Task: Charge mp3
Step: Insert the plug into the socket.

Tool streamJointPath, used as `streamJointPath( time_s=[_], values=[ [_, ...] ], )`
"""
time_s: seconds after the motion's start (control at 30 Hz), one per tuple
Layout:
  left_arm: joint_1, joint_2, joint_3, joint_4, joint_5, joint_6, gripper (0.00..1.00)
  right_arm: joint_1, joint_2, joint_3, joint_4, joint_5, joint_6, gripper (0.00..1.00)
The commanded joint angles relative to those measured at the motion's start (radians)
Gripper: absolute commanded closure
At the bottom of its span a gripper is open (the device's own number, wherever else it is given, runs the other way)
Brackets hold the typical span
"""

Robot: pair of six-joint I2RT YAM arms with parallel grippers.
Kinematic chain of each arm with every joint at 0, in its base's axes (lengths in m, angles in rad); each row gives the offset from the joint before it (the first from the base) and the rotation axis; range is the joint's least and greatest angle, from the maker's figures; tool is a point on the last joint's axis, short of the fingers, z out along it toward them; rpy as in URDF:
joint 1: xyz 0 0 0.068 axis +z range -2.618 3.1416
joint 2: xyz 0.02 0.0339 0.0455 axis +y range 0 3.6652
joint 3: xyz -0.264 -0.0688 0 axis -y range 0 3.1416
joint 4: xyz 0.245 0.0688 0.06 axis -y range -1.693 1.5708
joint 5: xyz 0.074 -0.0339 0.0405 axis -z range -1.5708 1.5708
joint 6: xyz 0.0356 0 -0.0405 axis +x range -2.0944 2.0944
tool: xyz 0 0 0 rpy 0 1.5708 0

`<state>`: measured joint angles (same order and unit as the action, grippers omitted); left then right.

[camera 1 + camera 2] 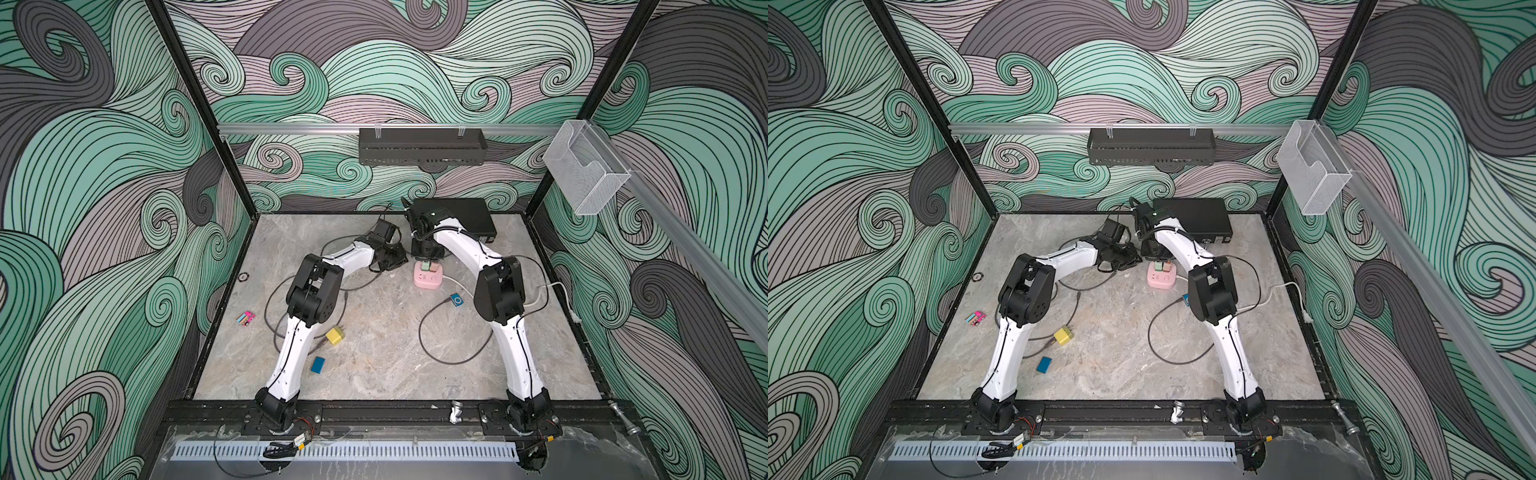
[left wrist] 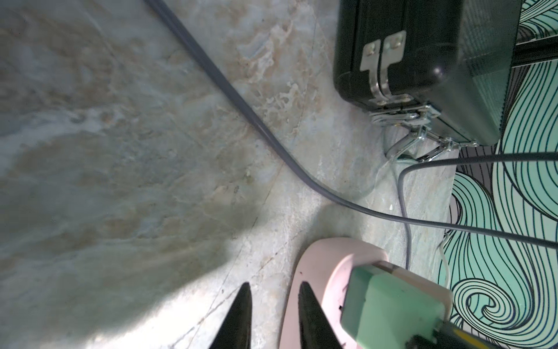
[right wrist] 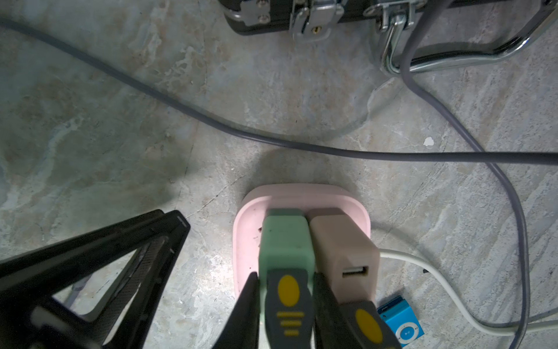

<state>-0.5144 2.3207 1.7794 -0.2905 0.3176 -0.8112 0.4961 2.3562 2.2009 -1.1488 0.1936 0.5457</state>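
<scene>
Blue mp3 [image 3: 401, 323] lies beside the right fingers [image 3: 244, 305], which straddle the USB plug [image 3: 289, 305], apparently seated in the green adapter [image 3: 285, 238] beyond; left fingers [image 2: 241, 317], slightly parted and empty, stand beside the pink power strip [image 2: 314, 272], likely steadying it.

The grey marble-patterned tabletop [image 1: 382, 374] carries a flat black hard case [image 1: 461, 214] with metal latches at its back edge. Just in front of the case sits a rounded pink power strip [image 1: 427, 282], its white cord [image 1: 559, 286] trailing rightward. Near the strip lies a small blue mp3 player [image 1: 457, 300], with a thin grey cable [image 1: 451, 362] looping from it. On the left side lie a yellow charger cube [image 1: 335, 336], a blue rectangular block [image 1: 318, 365], a small pink multicoloured piece [image 1: 246, 318] and a dark ring [image 1: 243, 276].
</scene>
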Motion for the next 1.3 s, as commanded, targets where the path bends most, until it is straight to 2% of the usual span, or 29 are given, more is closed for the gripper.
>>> streamJointPath(
  time_s=[0.0, 0.23, 0.47, 0.67, 0.77, 0.83, 0.97, 1.07, 1.27],
  values=[
    [-0.012, -0.057, -0.003, -0.025, -0.028, 0.027, 0.73, 0.031, 0.02, 0.009, -0.05, 0.012, -0.043, 0.69],
    [-0.031, -0.1, -0.027, -0.04, -0.046, 0.036, 0.74, 0.066, -0.05, 0.0, -0.07, -0.025, -0.099, 0.49],
    [-0.042, -0.154, -0.073, -0.071, -0.091, 0.037, 0.76, 0.106, -0.147, -0.051, -0.069, -0.035, -0.137, 0.46],
    [-0.044, -0.196, -0.12, -0.056, -0.097, 0.042, 0.77, 0.137, -0.218, -0.07, -0.063, -0.069, -0.156, 0.48],
    [-0.045, -0.216, -0.132, -0.039, -0.089, 0.05, 0.78, 0.144, -0.28, -0.122, -0.041, -0.071, -0.159, 0.63],
    [-0.047, -0.221, -0.132, -0.029, -0.08, 0.056, 0.78, 0.144, -0.334, -0.179, -0.006, -0.082, -0.163, 0.69],
    [-0.053, -0.231, -0.138, 0.002, -0.065, 0.06, 0.78, 0.143, -0.487, -0.336, 0.096, -0.101, -0.184, 0.68],
    [-0.059, -0.236, -0.138, 0.029, -0.058, 0.061, 0.78, 0.128, -0.59, -0.452, 0.159, -0.069, -0.193, 0.68],
    [-0.075, -0.203, -0.088, 0.023, -0.043, 0.069, 0.78, 0.012, -0.737, -0.705, 0.309, -0.118, -0.185, 0.65]
  ],
)
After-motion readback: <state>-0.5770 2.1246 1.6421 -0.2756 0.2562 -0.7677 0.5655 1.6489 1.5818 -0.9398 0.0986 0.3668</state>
